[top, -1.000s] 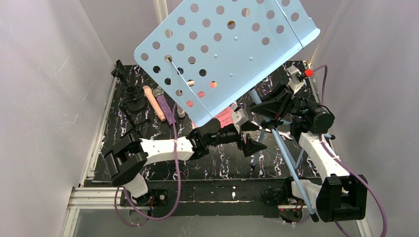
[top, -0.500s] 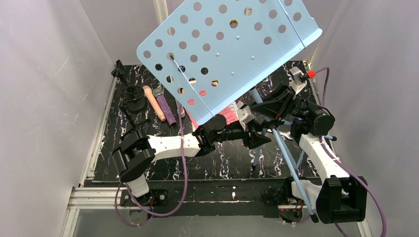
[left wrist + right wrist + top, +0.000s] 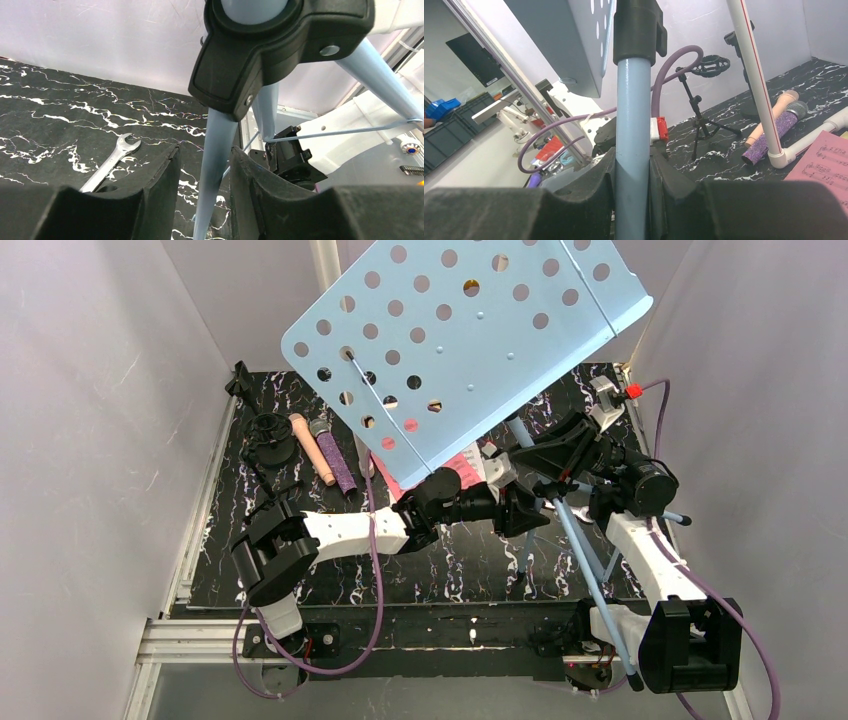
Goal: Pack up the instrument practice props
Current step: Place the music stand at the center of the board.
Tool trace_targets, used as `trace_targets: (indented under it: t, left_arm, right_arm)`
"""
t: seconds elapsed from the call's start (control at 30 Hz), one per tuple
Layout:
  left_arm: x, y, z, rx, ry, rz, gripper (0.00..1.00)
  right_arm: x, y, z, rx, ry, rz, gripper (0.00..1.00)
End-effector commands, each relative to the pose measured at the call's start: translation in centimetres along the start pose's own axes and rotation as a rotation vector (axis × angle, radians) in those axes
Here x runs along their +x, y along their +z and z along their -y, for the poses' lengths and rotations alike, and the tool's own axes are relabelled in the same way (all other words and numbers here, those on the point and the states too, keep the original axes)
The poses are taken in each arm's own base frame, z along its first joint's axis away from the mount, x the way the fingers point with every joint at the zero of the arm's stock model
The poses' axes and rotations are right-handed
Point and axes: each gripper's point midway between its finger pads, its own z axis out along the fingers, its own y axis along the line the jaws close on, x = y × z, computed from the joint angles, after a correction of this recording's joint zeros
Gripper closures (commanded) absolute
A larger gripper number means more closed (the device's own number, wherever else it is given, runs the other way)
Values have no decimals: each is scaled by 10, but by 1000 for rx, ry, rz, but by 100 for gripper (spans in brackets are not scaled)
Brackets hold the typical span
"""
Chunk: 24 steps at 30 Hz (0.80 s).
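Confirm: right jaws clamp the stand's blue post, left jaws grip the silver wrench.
The left gripper has its jaws around a blue tripod leg, not the wrench, which lies on the table; the left wrist view shows it. The right gripper does clamp the post.

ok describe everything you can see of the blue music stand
The music stand is light-blue, metal by its look: a perforated desk tilted up high, a round pole with a black collar, tripod legs from a black hub. The right gripper clamps the pole; the left gripper straddles one leg, not shut.
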Motion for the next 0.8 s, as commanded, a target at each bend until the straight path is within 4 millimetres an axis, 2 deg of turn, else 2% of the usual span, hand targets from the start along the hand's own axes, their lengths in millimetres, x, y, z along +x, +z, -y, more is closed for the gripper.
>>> trace_targets:
  t: [0.0,0.07,0.17,0.27,0.37,0.53,0.77]
  left_arm:
    - [-39,10,25,105,37,67,65]
    - [-41,10,29,123,27,68,74]
    - [-47,8,32,130,23,76,100]
    - [-52,1,33,108,28,88,100]
    - [-52,-11,24,31,46,83,100]
    - [-49,-44,7,-126,140,28,100]
    - [-55,-87,-12,-266,245,-58,100]
  right_arm:
    - [-20,3,-61,-177,-340,119,99]
    - [-19,2,-60,-175,-339,119,99]
    - [-18,1,-60,-171,-341,117,99]
    - [-15,0,-58,-163,-346,108,99]
    - [-10,-2,-53,-149,-353,92,99]
    - [-3,-2,-42,-132,-378,51,99]
    - [-5,6,-25,-138,-367,52,99]
